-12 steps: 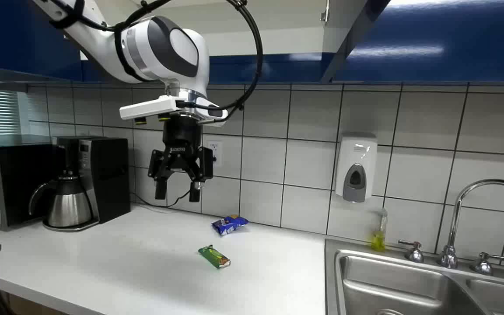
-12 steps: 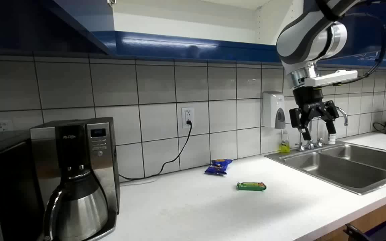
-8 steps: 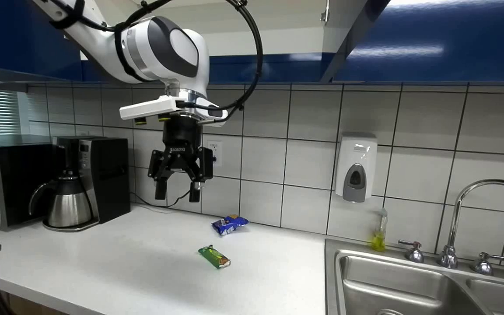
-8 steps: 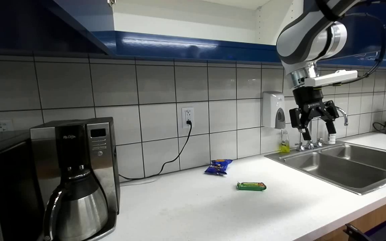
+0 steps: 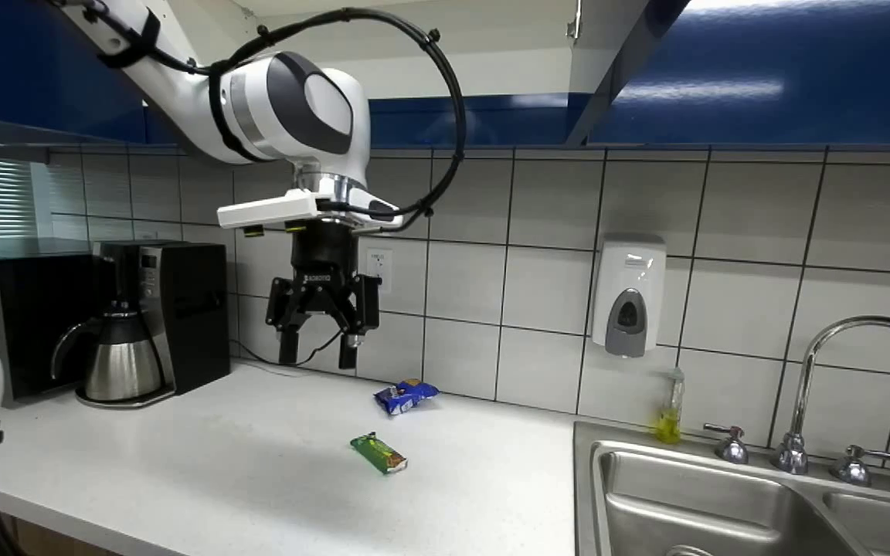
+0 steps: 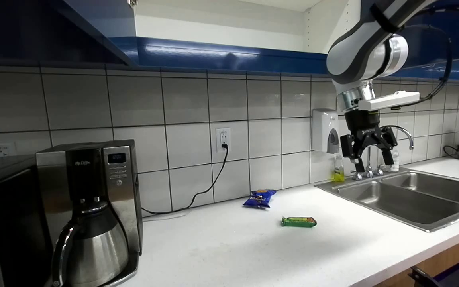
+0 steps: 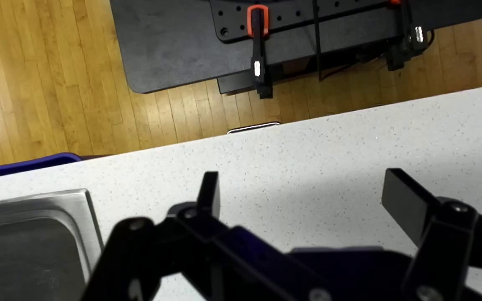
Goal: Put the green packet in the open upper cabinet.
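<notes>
Evidently the job is near its start. The green packet [image 5: 379, 453] lies on the white worktop [image 5: 259, 463], left of the sink [image 5: 584, 479] and nearer than the blue snack bag [image 5: 405, 397], which rests close to the tiled wall [image 5: 460, 279]. Above the worktop hangs the hand [image 5: 318, 351], pointing down and well apart from the packet, its fingers [image 7: 404, 205] spread with nothing between them; since the packet does not show in the wrist view, the hand is probably not lined up over it. Only one thing looks settled: the upper cabinet [image 6: 221, 28] stands open. Left to do, as I judge it: come over the packet, descend, grip it, raise it, set it inside the cabinet and let go.
</notes>
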You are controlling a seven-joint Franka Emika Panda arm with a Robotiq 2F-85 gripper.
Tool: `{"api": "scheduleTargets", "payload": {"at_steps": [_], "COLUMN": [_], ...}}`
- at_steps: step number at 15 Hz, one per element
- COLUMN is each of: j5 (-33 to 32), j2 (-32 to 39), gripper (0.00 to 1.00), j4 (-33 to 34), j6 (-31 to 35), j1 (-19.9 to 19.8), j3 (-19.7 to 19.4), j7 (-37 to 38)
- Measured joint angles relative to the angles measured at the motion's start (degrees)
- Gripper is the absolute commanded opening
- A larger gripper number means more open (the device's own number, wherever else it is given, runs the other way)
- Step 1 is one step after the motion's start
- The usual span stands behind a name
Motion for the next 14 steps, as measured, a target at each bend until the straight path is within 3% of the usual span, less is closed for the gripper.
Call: {"api": "scheduleTargets", "payload": {"at_steps": [8, 14], "j5": [0.0, -1.6], "j2": [17.4, 32.4], "gripper": [1.0, 1.0], "j4": [0.6, 10.4], "j6": [15.7, 20.4], "j1": [1.0, 2.3], "j3": [-0.2, -0.3], "j7": [-1.9, -5.8]}}
